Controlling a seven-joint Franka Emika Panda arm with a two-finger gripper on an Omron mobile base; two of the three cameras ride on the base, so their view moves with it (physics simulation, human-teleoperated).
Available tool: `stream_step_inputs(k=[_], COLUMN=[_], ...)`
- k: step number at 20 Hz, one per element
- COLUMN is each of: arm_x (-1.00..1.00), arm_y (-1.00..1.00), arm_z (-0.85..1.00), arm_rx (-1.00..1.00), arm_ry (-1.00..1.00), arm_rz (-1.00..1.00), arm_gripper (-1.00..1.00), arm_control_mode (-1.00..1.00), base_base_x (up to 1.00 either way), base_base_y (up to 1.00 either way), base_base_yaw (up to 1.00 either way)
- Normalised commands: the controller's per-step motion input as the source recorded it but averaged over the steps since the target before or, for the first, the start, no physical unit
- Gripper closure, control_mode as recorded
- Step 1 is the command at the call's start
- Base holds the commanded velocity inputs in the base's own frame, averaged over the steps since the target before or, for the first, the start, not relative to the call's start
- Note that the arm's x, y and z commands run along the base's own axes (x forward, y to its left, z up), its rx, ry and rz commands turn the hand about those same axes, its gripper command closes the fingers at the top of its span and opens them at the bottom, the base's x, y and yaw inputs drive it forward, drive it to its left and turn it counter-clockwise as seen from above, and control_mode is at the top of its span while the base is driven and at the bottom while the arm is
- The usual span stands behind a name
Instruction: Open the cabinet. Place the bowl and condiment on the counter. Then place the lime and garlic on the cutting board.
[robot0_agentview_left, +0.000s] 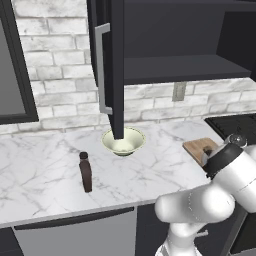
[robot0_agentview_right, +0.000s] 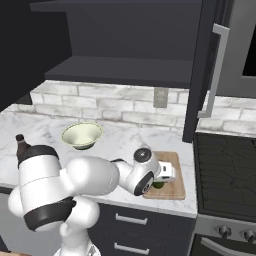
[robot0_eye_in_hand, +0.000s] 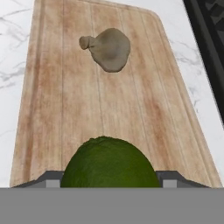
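Claw: gripper (robot0_agentview_right: 161, 181) seen low over the cutting board (robot0_agentview_right: 176, 190), jaws set wide w/ the lime (robot0_eye_in_hand: 109, 162) between them; whether it is pinched or just let go can't be told from the views.
Lime: dark green, round, at the near end of the board in the hand view, close up to the fingertips (robot0_eye_in_hand: 173, 177); a sliver of green also seen under the hand in the right base view.
Garlic: garlic (robot0_eye_in_hand: 107, 48) lying on the board's far end, well apart from the lime.
Board: flat on the counter (robot0_agentview_left: 40, 160), just beside the stove.
Bowl: bowl (robot0_agentview_left: 123, 141) on the counter under the open door of the cabinet (robot0_agentview_left: 112, 60).
Condiment: condiment (robot0_agentview_left: 85, 172) upright on the counter, near the front edge.
Handling, lime: judged light, firm, smooth-skinned; likely to roll if released w/ any sideways push. Best taken across its widest part, jaws level.
Handling, garlic: judged very light, lumpy, papery; best taken across the bulb, not the stub.
Progress: judged nearly done, all four things look placed.
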Motion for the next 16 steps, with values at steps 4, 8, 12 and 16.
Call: stream_step_inputs(k=[4,8,12,16], arm_x=[0.0,0.0,0.0,0.0], arm_y=[-0.08,-0.07,-0.06,-0.05], arm_z=[-0.1,-0.06,-0.05,-0.04], arm_rx=[0.0,0.0,0.0,0.0], arm_ry=[0.0,0.0,0.0,0.0], arm_rz=[0.0,0.0,0.0,0.0], arm_gripper=[1.0,1.0,1.0,1.0], arm_control_mode=[-1.0,-1.0,-1.0,-1.0], base_base_x=[0.0,0.0,0.0,0.0], base_base_y=[0.0,0.0,0.0,0.0], base_base_yaw=[0.0,0.0,0.0,0.0])
